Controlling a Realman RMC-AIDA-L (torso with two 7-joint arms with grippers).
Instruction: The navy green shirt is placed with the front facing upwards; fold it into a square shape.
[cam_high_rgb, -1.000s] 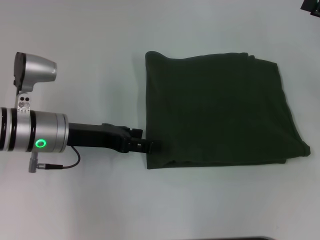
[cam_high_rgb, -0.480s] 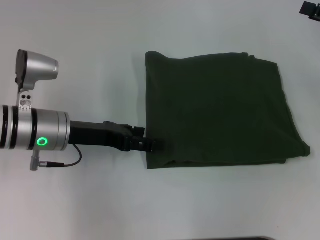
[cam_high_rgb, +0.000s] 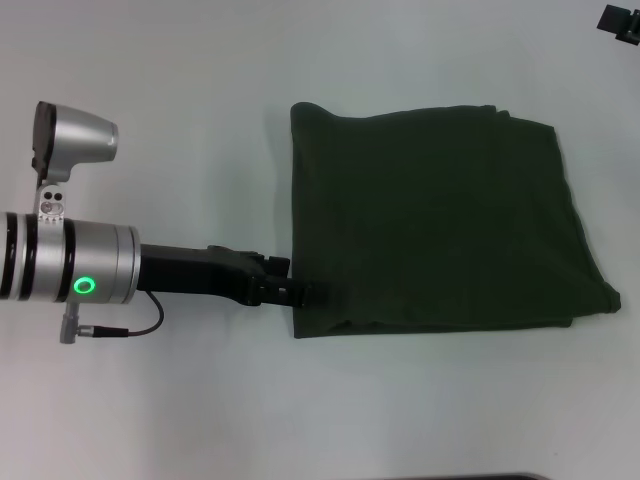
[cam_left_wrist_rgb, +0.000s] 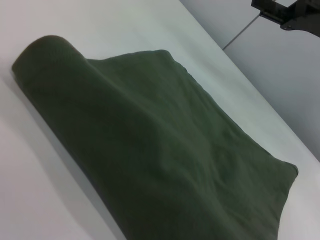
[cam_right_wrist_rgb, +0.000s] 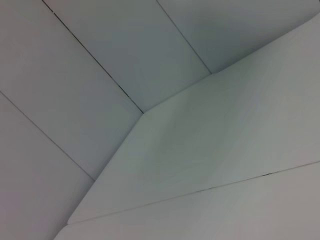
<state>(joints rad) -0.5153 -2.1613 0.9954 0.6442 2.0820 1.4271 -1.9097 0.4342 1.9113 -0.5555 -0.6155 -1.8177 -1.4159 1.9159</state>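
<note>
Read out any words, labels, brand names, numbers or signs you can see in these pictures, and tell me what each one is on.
No readable text in any view.
Navy green shirt: folded, only plain dark cloth shows, no letters or label.
Left gripper, at the shirt's near left corner: no markings legible.
Green ring light on the left arm: a plain ring, no characters.

left gripper (cam_high_rgb: 305, 294) sits at the near-left corner of the folded navy green shirt (cam_high_rgb: 440, 220); cloth spreads away rightward on the table (cam_high_rgb: 200, 90).

Left arm is reaching in low and level from the left, left gripper (cam_high_rgb: 300, 293) lying at table height; right gripper (cam_high_rgb: 620, 20) is sitting parked far right.
</note>
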